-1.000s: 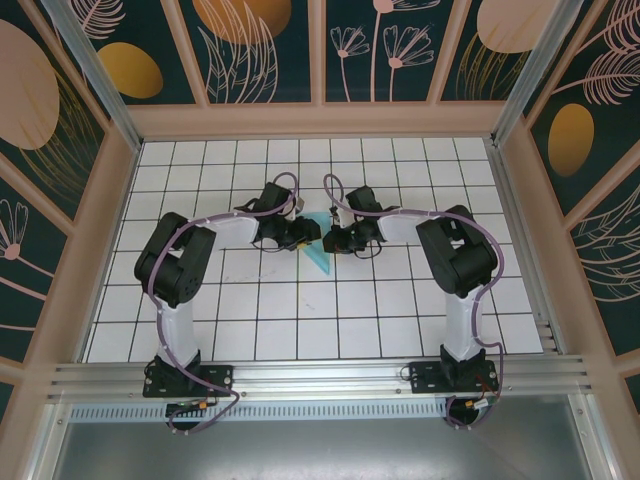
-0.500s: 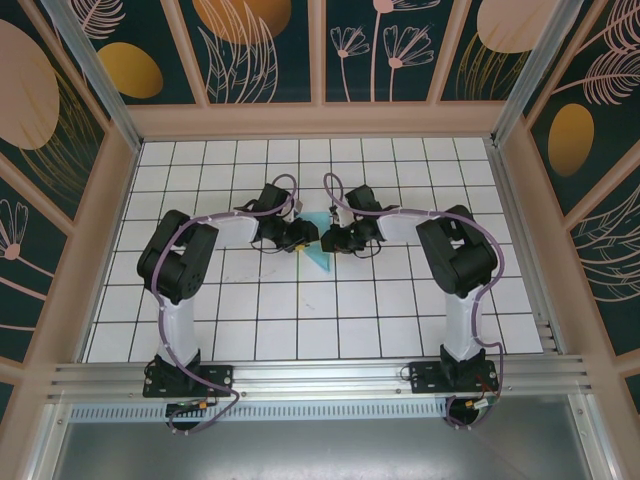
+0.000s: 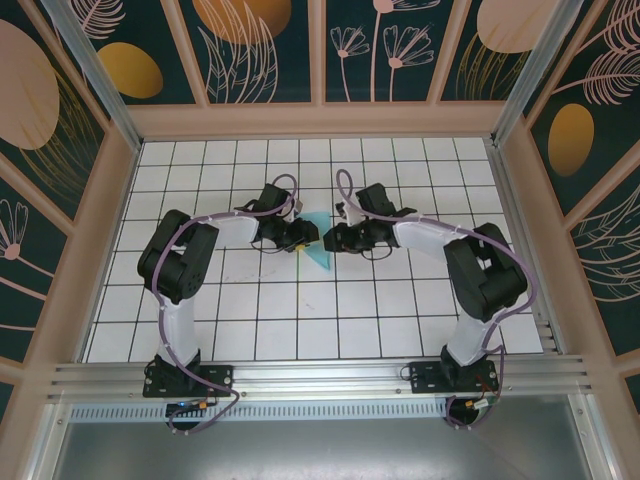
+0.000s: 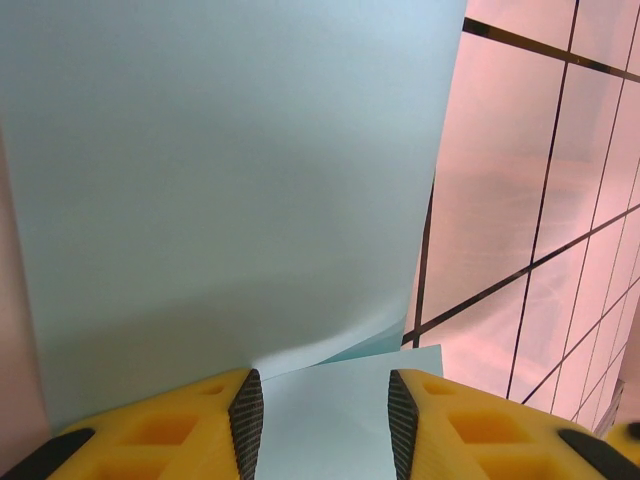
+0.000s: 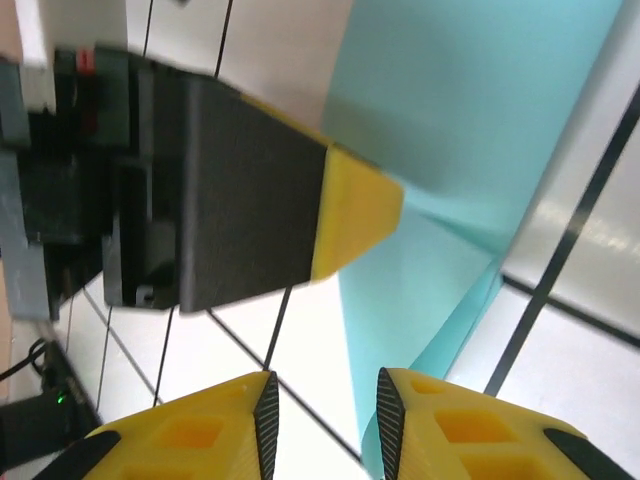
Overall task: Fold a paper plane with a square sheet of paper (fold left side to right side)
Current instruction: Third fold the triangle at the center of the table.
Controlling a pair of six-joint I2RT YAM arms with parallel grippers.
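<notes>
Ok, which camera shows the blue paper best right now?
Left wrist: the paper spreads across most of the frame, close up, with a lower layer peeking out at the bottom. Right wrist catches a creased turquoise band of it. Top external has it as a small, partly covered triangle.

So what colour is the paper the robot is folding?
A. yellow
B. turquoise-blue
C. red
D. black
B: the sheet of paper lying in the middle of the white grid table is plainly turquoise-blue.
</notes>
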